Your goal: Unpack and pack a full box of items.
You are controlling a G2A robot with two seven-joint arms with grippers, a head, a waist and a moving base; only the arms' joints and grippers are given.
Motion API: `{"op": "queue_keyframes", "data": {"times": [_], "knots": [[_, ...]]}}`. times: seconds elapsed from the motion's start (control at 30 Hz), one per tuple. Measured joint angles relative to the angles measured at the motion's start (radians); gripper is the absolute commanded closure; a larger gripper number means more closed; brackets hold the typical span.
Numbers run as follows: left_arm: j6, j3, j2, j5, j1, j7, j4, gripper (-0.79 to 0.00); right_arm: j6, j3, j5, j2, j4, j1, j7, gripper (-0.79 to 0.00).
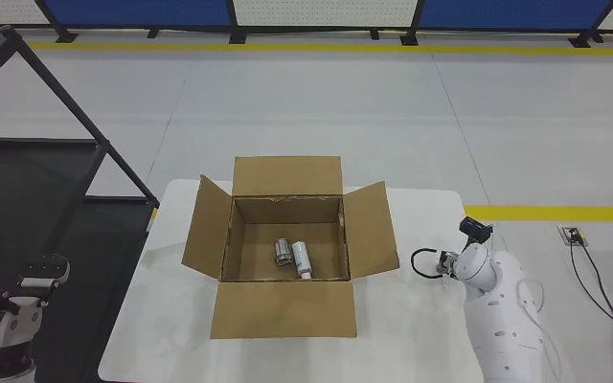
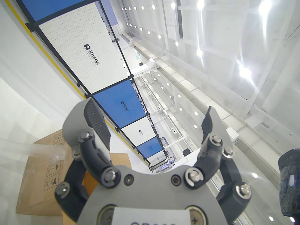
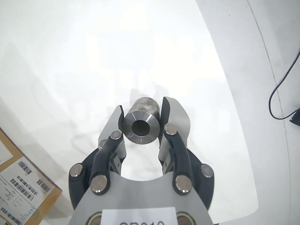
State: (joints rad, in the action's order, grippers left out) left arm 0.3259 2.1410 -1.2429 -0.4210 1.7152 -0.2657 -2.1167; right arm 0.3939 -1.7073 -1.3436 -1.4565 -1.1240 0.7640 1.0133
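The jaws of the right gripper (image 3: 143,105) are clamped on a short, dull-grey steel cylinder (image 3: 141,127). Their ribbed black pads (image 3: 163,115) press against its curved, mottled sides. The cylinder's flat end face is bevelled at the rim and bored with a round dark hole, and it points back toward the wrist. Grey metal plates and black links with round silver bolts back the pads.

The cylinder is held over the smooth, glossy white desk (image 3: 105,47), near its rounded right-hand edge and to the right of the box's right flap. The corner of a box flap (image 3: 21,176) seen close by carries white barcode labels.

The open brown corrugated cardboard box (image 1: 287,177) sits at the middle of the desk with all four flaps folded outward. On its floor, near the front wall, a small grey metal cylinder (image 1: 282,252) and a white tube-shaped container (image 1: 303,259) lie just beside each other.

The left gripper (image 2: 150,107) is of the same plate-and-link build. It points up toward a white ceiling dotted with round lamps, its jaws spread wide with nothing between them. In the top view its arm stands off the desk's left side.

A black cable (image 3: 281,90) curls across the pale grey floor beyond the desk. A yellow floor line (image 1: 536,213) runs past the desk, and blue and white perforated panels (image 1: 134,11) close off the far side.
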Motion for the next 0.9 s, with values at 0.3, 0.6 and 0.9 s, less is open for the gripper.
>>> {"op": "queue_keyframes", "data": {"times": [0.3, 0.6, 0.9], "knots": [[0.0, 0.0, 0.0, 0.0, 0.0, 0.0, 0.0, -0.785, 0.029, -0.011, 0.073, 0.002, -0.281, 0.09, -0.028, 0.0], [0.0, 0.0, 0.0, 0.0, 0.0, 0.0, 0.0, -0.785, 0.101, 0.155, 0.06, -0.015, -0.875, 0.259, -0.048, 0.0], [0.0, 0.0, 0.0, 0.0, 0.0, 0.0, 0.0, -0.785, 0.046, 0.498, -0.093, -0.034, -0.933, 0.216, -0.005, 0.0]]}}
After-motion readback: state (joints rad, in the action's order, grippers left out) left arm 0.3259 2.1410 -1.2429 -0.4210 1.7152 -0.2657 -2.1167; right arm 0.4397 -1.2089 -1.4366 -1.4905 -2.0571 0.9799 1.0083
